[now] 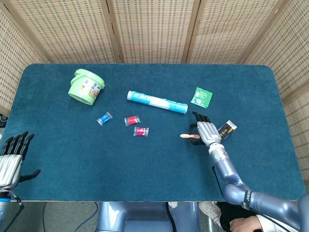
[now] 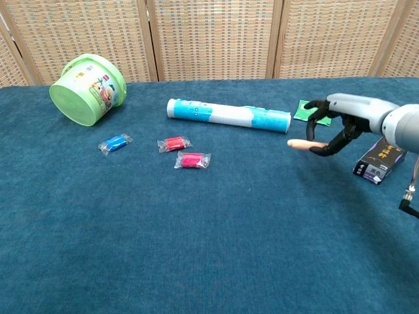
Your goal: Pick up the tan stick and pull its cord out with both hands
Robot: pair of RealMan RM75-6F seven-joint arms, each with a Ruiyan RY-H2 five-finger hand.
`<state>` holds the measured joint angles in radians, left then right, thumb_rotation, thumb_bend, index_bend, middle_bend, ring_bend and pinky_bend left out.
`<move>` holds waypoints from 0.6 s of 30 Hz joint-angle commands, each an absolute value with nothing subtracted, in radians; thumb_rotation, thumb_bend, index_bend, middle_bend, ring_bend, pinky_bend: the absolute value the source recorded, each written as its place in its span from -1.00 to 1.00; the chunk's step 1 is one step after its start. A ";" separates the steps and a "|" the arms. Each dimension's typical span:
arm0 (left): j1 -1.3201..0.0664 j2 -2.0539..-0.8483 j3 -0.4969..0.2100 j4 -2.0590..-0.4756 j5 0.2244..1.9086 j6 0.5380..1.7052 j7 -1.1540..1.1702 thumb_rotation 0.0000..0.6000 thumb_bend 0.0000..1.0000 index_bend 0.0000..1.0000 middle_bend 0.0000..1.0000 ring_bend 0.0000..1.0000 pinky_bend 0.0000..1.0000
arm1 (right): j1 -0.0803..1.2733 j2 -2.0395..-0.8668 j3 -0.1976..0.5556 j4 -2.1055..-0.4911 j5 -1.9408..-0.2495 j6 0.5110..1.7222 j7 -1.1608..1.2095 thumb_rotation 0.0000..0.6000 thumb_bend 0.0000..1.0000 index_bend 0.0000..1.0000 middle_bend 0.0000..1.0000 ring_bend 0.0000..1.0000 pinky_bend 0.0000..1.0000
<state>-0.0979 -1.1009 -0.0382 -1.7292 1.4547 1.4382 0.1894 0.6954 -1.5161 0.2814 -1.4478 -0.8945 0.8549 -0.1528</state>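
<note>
Right hand: the right hand [image 2: 335, 127] holds the tan stick [image 2: 302, 144] pinched in its dark fingertips [image 1: 195, 132], lifted clear of the blue table [image 2: 196, 248] as far as the chest view shows; the stick pokes out level toward the robot's left.
Left hand: the left hand [image 1: 10, 157] hangs off the table's near left corner, fingers straight and apart, holding nothing, well apart from the stick.
Cord: not visible; too small or hidden to tell which end it leaves.
Beside the right hand: a small black box [image 2: 378, 159] lies just to its right; a green packet [image 1: 201, 97] sits just beyond it; a long white-and-blue tube [image 1: 157, 102] lies beyond and to the left.
Further left of it: two red wrapped sweets [image 1: 135, 125], a blue one [image 1: 104, 118] and a tipped green bucket [image 1: 86, 87].
Risk, grip: only one end is held, so I judge the stick could pivot or slip once the other hand tugs.
Risk, reach: the left hand has the whole table to cross; a low path could sweep the sweets or tube.
Risk, pull: if the right hand covers the cord end, the left will find nothing to seize.
</note>
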 commanded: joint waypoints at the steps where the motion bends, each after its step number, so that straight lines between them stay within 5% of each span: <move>1: -0.100 -1.090 -0.042 -1.722 1.467 1.446 0.172 1.00 -1.00 -1.00 -1.00 -1.00 -1.00 | 0.687 -1.431 0.328 -1.582 -0.835 0.853 -0.131 1.00 0.24 0.27 -0.84 -1.00 -1.00; 9: -0.156 -1.048 -0.053 -1.661 1.596 1.451 0.097 1.00 -1.00 -1.00 -1.00 -1.00 -1.00 | 0.800 -1.384 0.413 -1.737 -0.617 0.805 -0.168 1.00 0.24 0.27 -0.84 -1.00 -1.00; 18: -0.271 -1.058 -0.098 -1.547 1.722 1.443 0.042 1.00 -1.00 -1.00 -1.00 -1.00 -1.00 | 0.990 -1.474 0.458 -1.733 -0.405 0.822 -0.228 1.00 0.24 0.27 -0.84 -1.00 -1.00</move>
<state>-0.2484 -1.0507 -0.0827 -1.5667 1.7056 1.4455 0.0496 0.9479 -1.4421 0.4432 -1.7407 -0.4460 0.8166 -0.2087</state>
